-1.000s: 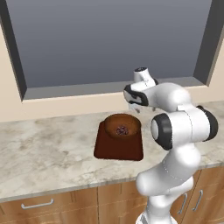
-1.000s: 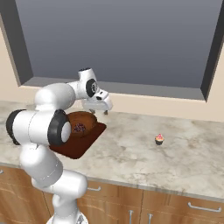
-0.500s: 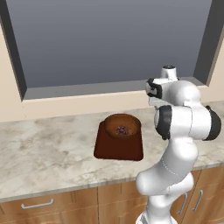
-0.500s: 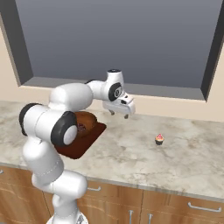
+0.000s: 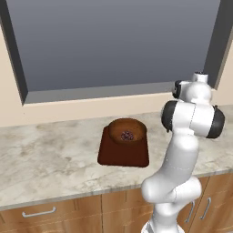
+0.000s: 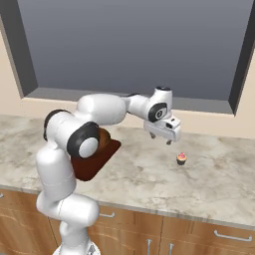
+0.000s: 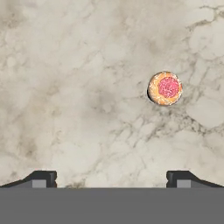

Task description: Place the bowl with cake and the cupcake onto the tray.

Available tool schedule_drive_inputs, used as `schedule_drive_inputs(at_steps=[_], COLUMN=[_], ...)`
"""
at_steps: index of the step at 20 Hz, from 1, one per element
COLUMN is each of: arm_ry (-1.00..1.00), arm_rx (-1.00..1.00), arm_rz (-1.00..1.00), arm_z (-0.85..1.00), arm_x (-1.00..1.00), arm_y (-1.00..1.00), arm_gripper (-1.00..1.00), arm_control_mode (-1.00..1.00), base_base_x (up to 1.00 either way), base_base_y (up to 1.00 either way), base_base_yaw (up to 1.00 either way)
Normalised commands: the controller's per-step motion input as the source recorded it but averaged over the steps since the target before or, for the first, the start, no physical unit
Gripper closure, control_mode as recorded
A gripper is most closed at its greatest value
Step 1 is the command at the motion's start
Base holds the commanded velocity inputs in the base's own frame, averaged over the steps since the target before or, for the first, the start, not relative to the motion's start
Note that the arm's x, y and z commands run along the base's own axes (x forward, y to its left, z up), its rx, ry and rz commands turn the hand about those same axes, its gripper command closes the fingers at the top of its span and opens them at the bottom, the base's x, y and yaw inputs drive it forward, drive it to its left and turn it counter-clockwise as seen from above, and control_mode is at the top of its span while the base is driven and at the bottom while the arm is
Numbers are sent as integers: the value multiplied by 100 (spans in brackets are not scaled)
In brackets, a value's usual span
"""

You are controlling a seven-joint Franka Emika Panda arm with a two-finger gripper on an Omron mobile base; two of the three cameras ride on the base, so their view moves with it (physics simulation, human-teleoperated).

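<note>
On the marbled beige stone counter (image 5: 50,159), the flat dark brown rectangular tray (image 5: 123,152) already carries the round reddish-brown bowl with cake (image 5: 127,131). Nearer the right end, mid-depth, the tiny pink-frosted cupcake (image 6: 182,159) sits alone. Above and just beside it hovers the empty hand (image 6: 162,140), fingers spread wide; judging by this, fetching the cupcake is the step underway, and the next move calls for centring over it and descending.

The arm reaches from the lower left across the marble counter (image 6: 149,172), ending in the gripper (image 6: 161,139), which hangs above the counter near the picture's centre with its two dark fingers pointing down and spread apart, nothing between them. The cupcake (image 6: 181,159) stands on the counter at about 4 o'clock from the gripper, near it but apart. At about 9 o'clock from the cupcake, well apart, the tray (image 6: 99,159) lies on the counter, largely hidden by the arm, with the bowl (image 6: 104,138) on it just showing past the arm's elbow. A dark-framed window (image 6: 134,50) fills the wall at 12 o'clock. Wooden drawers (image 6: 199,239) run below the counter.
</note>
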Motion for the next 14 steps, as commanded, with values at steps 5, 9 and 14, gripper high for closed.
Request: schedule_drive_inputs(at_steps=[5,9,14], arm_ry=[4,0,0], arm_rx=[6,4,1], arm_rz=[-5,0,0], arm_z=[-32,-15,-33], arm_x=[7,23,36], arm_y=[-96,-48,-19], arm_gripper=[-100,-100,-100], arm_control_mode=[-100,-100,-100], base_base_x=[0,0,0], base_base_y=[0,0,0], base_base_yaw=[0,0,0])
